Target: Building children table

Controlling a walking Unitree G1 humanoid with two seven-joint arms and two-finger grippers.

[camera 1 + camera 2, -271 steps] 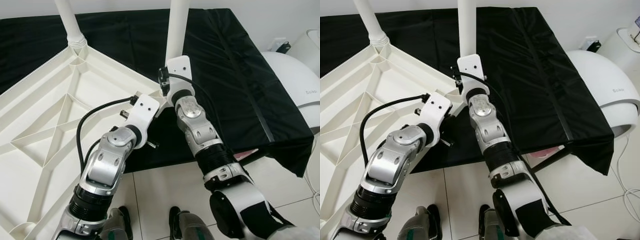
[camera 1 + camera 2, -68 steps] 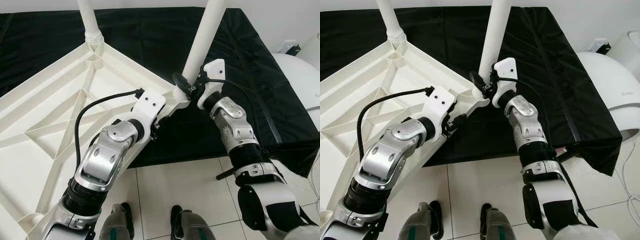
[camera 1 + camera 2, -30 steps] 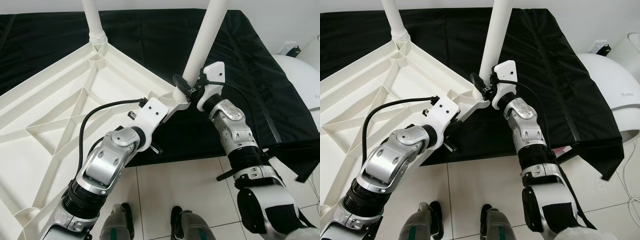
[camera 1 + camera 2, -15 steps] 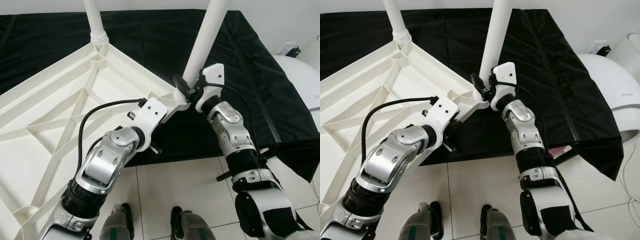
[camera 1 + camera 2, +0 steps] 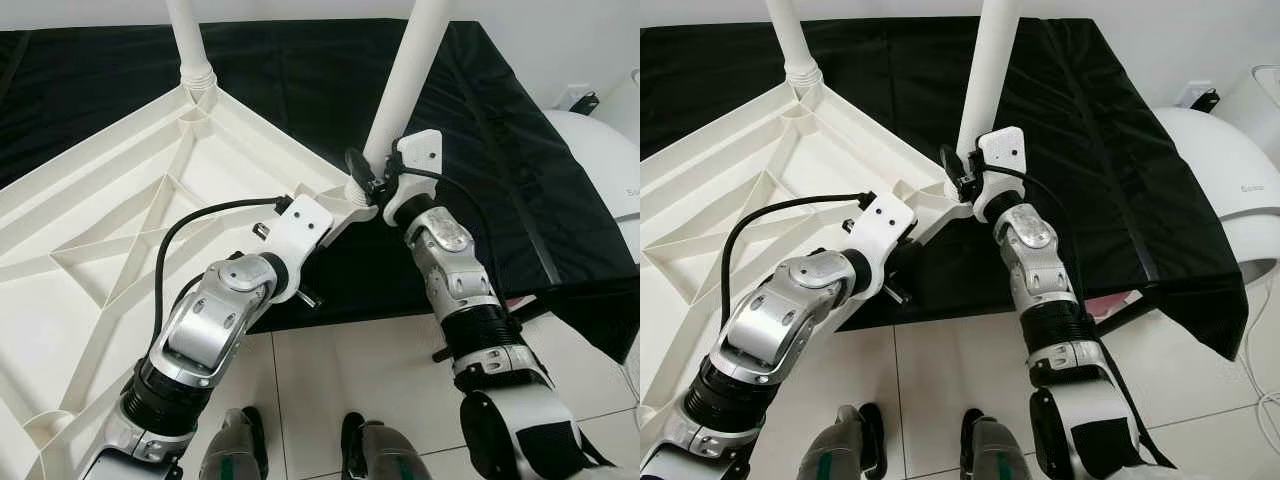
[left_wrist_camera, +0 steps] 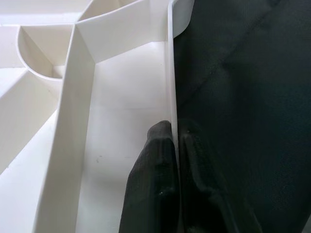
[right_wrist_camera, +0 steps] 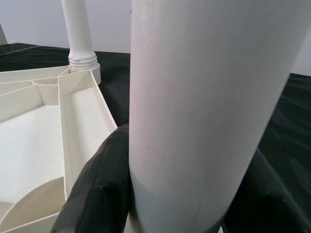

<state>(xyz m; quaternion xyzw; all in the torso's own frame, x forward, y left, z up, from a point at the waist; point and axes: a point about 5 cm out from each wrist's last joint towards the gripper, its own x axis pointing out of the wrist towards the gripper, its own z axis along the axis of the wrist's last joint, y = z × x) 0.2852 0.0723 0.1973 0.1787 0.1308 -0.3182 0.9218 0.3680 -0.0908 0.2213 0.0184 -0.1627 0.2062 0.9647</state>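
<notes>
A white plastic table top (image 5: 120, 250) lies upside down, ribbed underside up, partly on a black cloth. One white leg (image 5: 190, 40) stands in its far corner socket. A second white leg (image 5: 405, 80) rises from the near right corner socket, leaning to the right. My right gripper (image 5: 365, 178) is shut around the base of this leg; in the right wrist view its black fingers (image 7: 97, 189) clasp the leg (image 7: 204, 97) on both sides. My left gripper (image 6: 174, 145) is shut on the table top's thin rim (image 6: 171, 73), one finger inside and one outside.
The black cloth (image 5: 480, 120) covers a low surface ahead and hangs over its front right edge. A white rounded appliance (image 5: 600, 150) stands to the right. Light floor tiles (image 5: 360, 380) and my own feet (image 5: 365, 450) lie below.
Over the last second my right forearm has swung a little to the left around the leg. Both grips are unchanged. The leg leans more than nine seconds ago.
</notes>
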